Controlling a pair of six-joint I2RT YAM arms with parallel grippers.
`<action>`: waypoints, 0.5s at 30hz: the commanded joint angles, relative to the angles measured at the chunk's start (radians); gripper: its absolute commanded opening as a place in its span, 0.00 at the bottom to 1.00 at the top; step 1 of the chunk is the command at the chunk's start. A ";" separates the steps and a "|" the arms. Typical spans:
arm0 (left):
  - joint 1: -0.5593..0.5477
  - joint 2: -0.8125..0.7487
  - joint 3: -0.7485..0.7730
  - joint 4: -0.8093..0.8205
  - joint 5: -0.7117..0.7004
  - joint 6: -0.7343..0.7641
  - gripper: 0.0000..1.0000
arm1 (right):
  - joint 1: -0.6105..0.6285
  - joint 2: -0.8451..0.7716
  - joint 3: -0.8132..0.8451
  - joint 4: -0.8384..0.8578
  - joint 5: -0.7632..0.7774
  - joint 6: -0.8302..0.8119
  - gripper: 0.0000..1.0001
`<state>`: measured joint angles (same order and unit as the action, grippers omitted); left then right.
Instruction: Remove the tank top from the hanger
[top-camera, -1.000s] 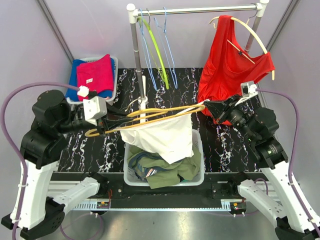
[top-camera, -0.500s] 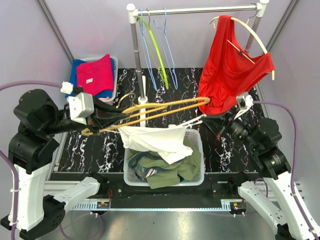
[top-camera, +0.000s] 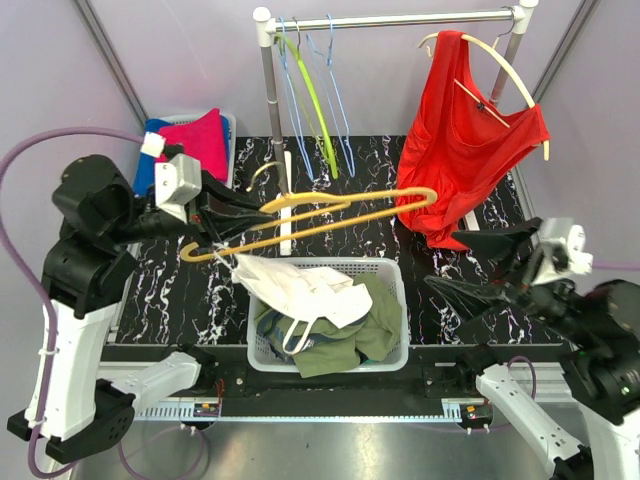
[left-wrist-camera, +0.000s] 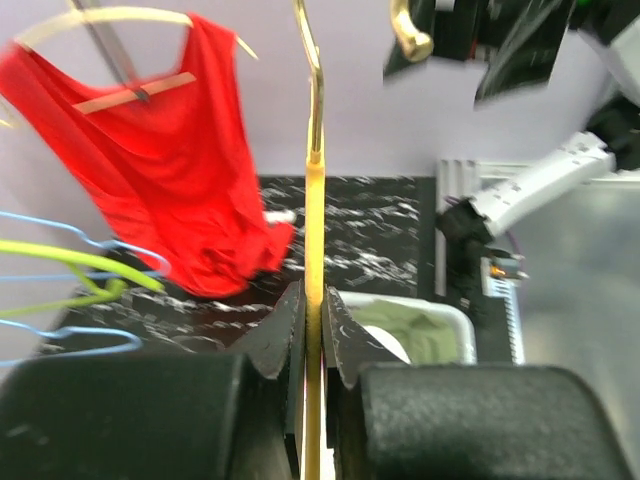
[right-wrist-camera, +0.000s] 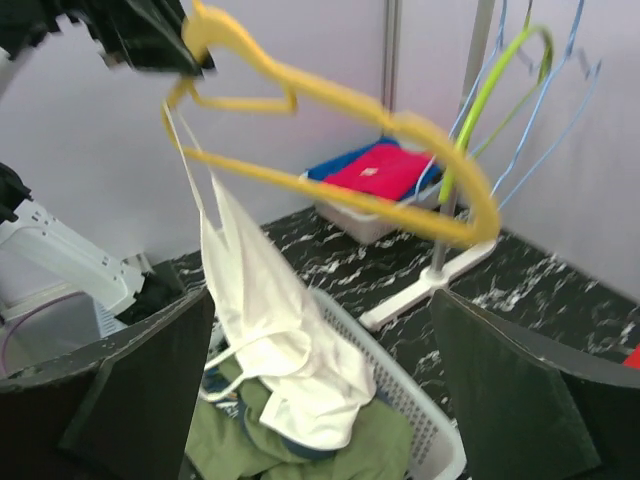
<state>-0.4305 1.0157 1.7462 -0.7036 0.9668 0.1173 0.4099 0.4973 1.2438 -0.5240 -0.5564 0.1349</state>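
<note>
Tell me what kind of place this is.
Probably a robotics lab cell staged for laundry work: a garment rail with hangers, a white laundry basket of clothes, and plain partition walls around a marble-pattern table.

Blk joints (top-camera: 85, 200), white links (top-camera: 60, 370), purple cables (top-camera: 90, 131), blk left hand (left-wrist-camera: 312, 340), right hand (top-camera: 442, 259)

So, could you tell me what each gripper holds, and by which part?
The left gripper is shut on the yellow hanger, gripping its frame near the hook; the right gripper is open and holds nothing.
</note>
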 joint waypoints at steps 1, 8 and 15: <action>-0.001 -0.031 -0.109 0.055 0.128 -0.048 0.05 | 0.004 0.047 0.097 -0.041 0.023 -0.109 0.98; -0.020 -0.002 -0.185 0.058 0.251 -0.099 0.05 | 0.004 0.185 0.147 -0.022 -0.152 -0.158 1.00; -0.059 0.070 -0.145 0.059 0.285 -0.099 0.04 | 0.004 0.306 0.206 -0.065 -0.278 -0.215 0.98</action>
<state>-0.4660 1.0588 1.5517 -0.7025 1.1824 0.0368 0.4099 0.7620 1.3911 -0.5617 -0.7258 -0.0280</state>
